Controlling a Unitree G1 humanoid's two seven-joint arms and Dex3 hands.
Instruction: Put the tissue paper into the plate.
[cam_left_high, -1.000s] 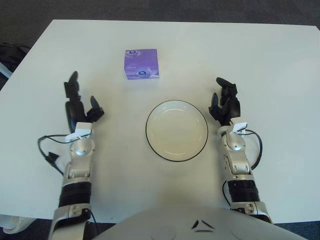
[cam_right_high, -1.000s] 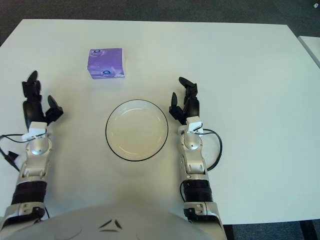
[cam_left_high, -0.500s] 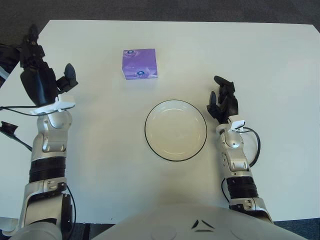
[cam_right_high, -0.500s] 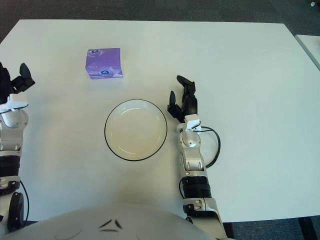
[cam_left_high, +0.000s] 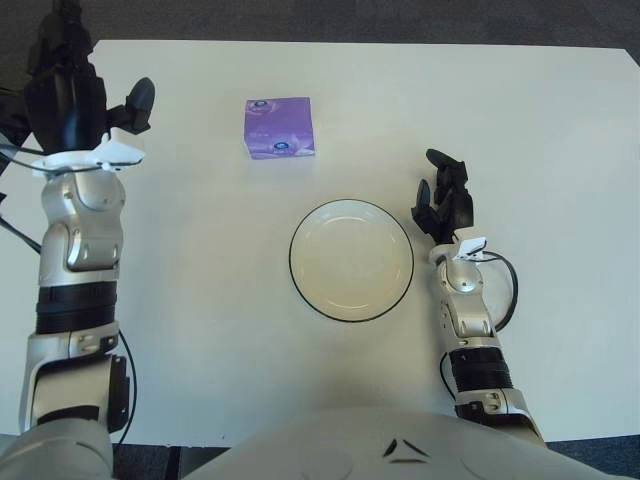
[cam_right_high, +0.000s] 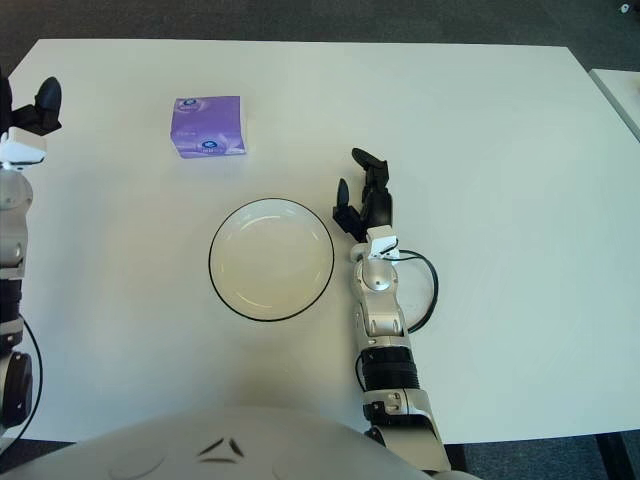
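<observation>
A purple tissue packet (cam_left_high: 279, 127) lies on the white table at the back, left of centre. A white plate with a dark rim (cam_left_high: 351, 260) sits empty in the middle, in front and to the right of the packet. My left hand (cam_left_high: 76, 95) is raised at the far left, level with the packet and well to its left, fingers spread and empty. My right hand (cam_left_high: 444, 196) rests on the table just right of the plate, fingers relaxed and empty.
The white table (cam_left_high: 540, 150) stretches wide to the right and back. Dark floor lies beyond its far edge. A cable (cam_left_high: 508, 290) loops beside my right wrist.
My left arm has risen and moved back and to the left, from beside the plate to level with the tissue packet. The right hand, packet and plate have hardly moved.
</observation>
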